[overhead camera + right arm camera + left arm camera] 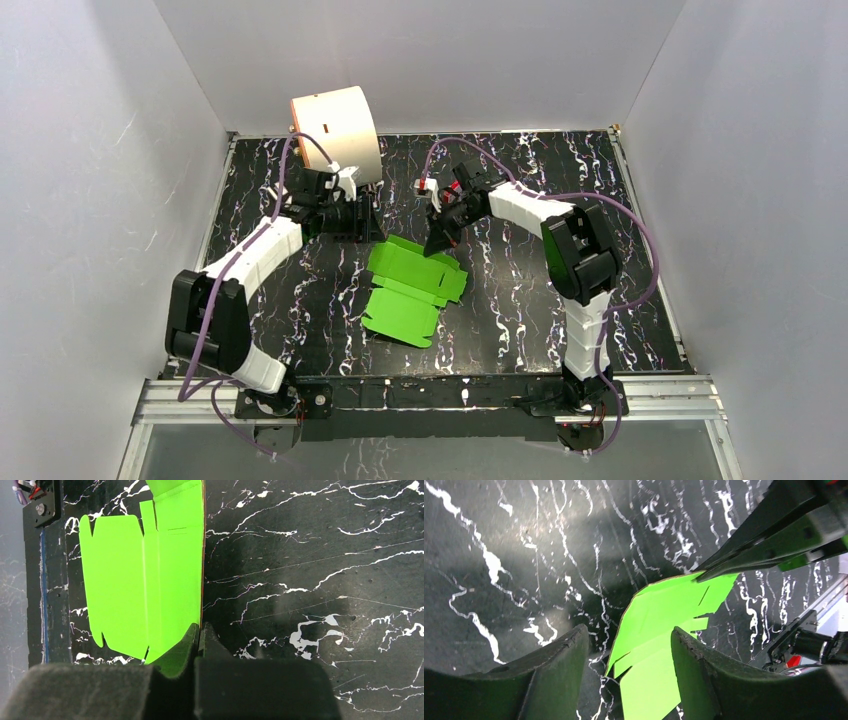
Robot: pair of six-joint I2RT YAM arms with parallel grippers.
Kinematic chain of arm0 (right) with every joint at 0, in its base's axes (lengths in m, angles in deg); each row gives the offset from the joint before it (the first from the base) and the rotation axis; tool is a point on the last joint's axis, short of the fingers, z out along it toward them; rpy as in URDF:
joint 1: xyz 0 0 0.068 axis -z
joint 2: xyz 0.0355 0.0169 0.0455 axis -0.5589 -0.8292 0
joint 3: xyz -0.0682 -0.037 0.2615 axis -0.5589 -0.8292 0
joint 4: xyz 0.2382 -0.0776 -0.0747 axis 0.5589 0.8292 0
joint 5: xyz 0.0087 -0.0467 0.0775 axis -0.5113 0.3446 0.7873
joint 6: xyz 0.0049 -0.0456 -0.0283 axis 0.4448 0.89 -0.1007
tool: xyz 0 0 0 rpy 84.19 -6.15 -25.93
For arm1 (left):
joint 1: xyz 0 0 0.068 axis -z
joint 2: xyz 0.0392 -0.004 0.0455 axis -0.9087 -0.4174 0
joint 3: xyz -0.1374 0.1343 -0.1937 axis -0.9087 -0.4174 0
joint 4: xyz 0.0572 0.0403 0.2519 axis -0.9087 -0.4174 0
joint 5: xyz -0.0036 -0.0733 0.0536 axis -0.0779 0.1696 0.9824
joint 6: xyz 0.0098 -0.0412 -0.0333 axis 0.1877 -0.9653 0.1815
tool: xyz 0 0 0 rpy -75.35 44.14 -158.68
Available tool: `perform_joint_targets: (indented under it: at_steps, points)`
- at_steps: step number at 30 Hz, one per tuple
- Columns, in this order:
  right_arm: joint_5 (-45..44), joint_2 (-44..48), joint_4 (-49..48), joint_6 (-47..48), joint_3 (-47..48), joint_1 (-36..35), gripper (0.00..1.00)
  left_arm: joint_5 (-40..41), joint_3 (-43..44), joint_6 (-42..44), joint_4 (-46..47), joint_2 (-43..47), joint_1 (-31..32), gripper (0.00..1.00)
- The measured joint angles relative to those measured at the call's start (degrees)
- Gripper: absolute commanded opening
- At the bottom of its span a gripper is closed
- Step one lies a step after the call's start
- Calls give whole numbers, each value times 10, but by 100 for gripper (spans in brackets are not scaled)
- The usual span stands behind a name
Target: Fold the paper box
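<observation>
The paper box [410,285] is a bright green creased sheet with flaps, lying mostly flat in the middle of the black marbled table [520,300]. One far panel is lifted. My right gripper [436,245] is shut on that raised edge. In the right wrist view the pads [201,627] pinch the sheet's edge [145,580]. My left gripper [360,225] hangs just left of the sheet's far corner. Its fingers [629,632] stand open and apart, with the green sheet [659,625] showing in the gap beyond them. The right arm's black fingers [724,565] cross the left wrist view's upper right.
A large cream cylinder [335,125] stands at the back left, just behind my left wrist. White walls close in the table on three sides. A metal rail [430,395] with the arm bases runs along the near edge.
</observation>
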Motion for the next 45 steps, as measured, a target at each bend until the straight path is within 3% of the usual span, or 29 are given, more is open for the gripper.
perform_joint_targets:
  at_steps: [9,25,40,45]
  points:
    - [3,9,9,1,0,0,0,-41,37,26,12,-10,8,61]
    - [21,9,12,9,0,0,0,-89,33,138,32,-49,12,49]
    - [19,20,11,10,0,3,0,-21,5,184,46,-75,33,25]
    - [18,22,7,2,0,4,0,45,0,167,50,-75,36,24]
